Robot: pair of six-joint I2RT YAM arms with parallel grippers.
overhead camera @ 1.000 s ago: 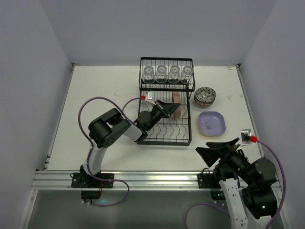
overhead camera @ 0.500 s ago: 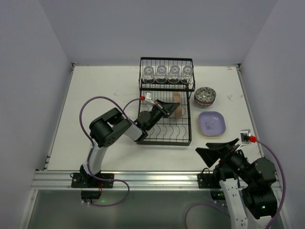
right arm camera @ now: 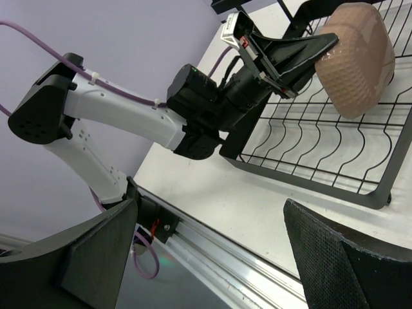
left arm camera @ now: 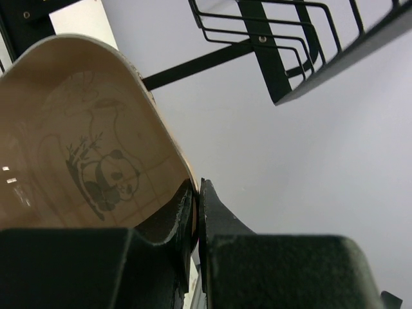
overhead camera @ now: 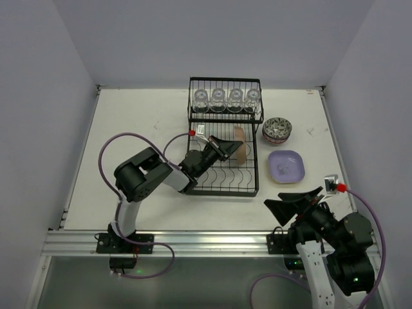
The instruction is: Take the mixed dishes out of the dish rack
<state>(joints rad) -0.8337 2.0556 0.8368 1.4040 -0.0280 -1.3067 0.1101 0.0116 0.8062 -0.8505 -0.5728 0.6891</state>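
The left gripper point(overhead camera: 233, 144) pinches the rim of the brown panda plate point(overhead camera: 240, 154) upright in the dish rack point(overhead camera: 222, 190); glasses point(overhead camera: 226, 100) crowd 12 o'clock, stacked bowls point(overhead camera: 277, 131) and purple plate point(overhead camera: 287, 165) lie at 3; right gripper point(overhead camera: 273, 198) spread wide

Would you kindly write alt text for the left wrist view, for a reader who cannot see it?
The left gripper is shut on the rim of a brown plate printed with a panda. Black dish rack wires cross above.
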